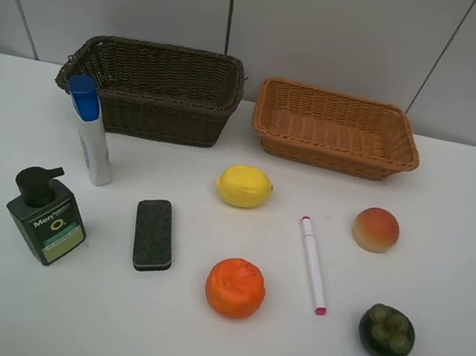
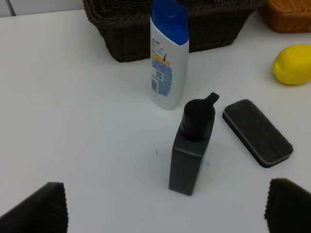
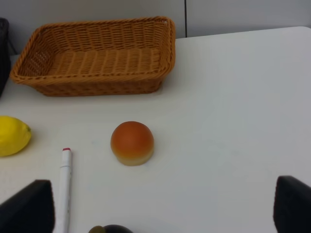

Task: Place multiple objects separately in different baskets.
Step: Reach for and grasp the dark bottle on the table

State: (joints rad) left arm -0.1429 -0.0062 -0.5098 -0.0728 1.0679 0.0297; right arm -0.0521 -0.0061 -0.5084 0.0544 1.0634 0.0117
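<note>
Dark green square pump bottle [image 2: 187,155] stands upright near the white blue-capped tube [image 2: 167,63]; left gripper [image 2: 160,213] and right gripper [image 3: 160,213] both gape, holding nothing, so the left should clamp the bottle's flat body, not its pump

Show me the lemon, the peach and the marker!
lemon [image 1: 244,186], exterior high view, middle of its yellow skin.
peach [image 3: 132,142], right wrist view, its rounded front.
marker [image 1: 313,265], exterior high view, middle of its white barrel.
</note>
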